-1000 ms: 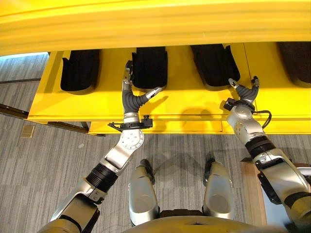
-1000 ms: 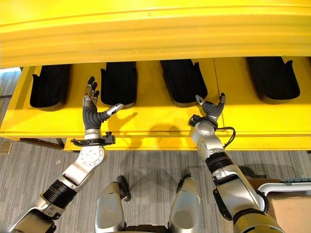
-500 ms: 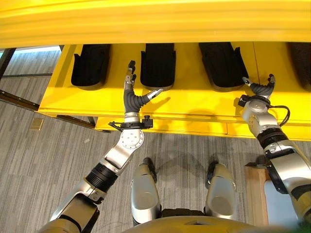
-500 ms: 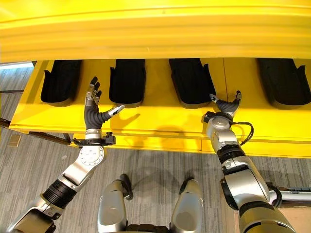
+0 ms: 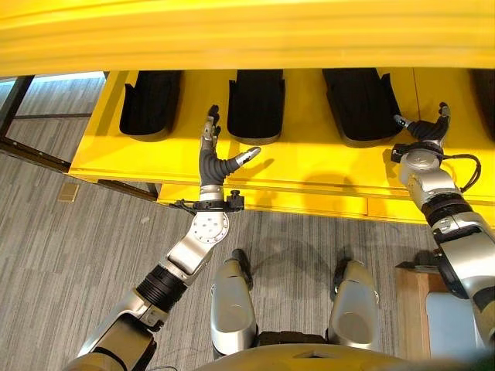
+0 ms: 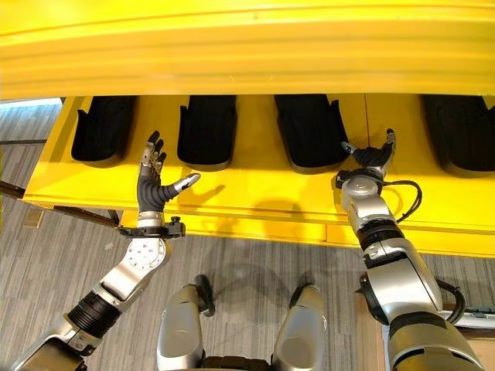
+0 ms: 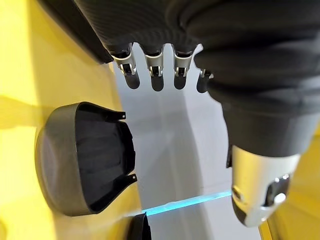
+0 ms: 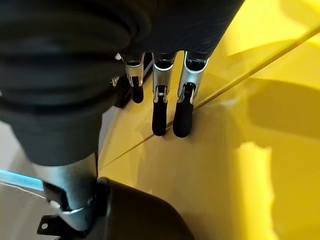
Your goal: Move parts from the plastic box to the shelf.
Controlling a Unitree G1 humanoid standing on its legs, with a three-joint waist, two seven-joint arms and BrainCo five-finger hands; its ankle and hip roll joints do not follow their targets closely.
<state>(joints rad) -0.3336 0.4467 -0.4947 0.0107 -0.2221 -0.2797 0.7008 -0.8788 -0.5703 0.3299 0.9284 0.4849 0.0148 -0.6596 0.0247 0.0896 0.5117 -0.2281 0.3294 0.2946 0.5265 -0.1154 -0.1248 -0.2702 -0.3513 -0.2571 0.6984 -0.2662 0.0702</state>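
Observation:
Several black moulded parts lie in a row on the yellow shelf [image 5: 309,166]: one at the left [image 5: 151,104], one in the middle [image 5: 257,104], one further right [image 5: 360,104]. My left hand [image 5: 210,158] is open above the shelf's front, between the left and middle parts, with fingers straight and thumb spread. A black part [image 7: 85,160] shows past its fingers [image 7: 155,65] in the left wrist view. My right hand [image 5: 424,131] is open just right of the third part, its fingers [image 8: 160,100] straight over bare yellow shelf. Neither hand holds anything.
An upper yellow shelf board [image 5: 247,35] overhangs the row of parts. A fourth black part [image 6: 460,131] lies at the far right. A pale box corner [image 5: 448,332] beside a wooden edge [image 5: 406,309] sits on the floor at the lower right. Grey carpet [image 5: 77,232] lies in front.
The whole view has shifted, so the camera moved. My right hand has gone a little further right and away from the third part. My left hand keeps nearly the same open pose.

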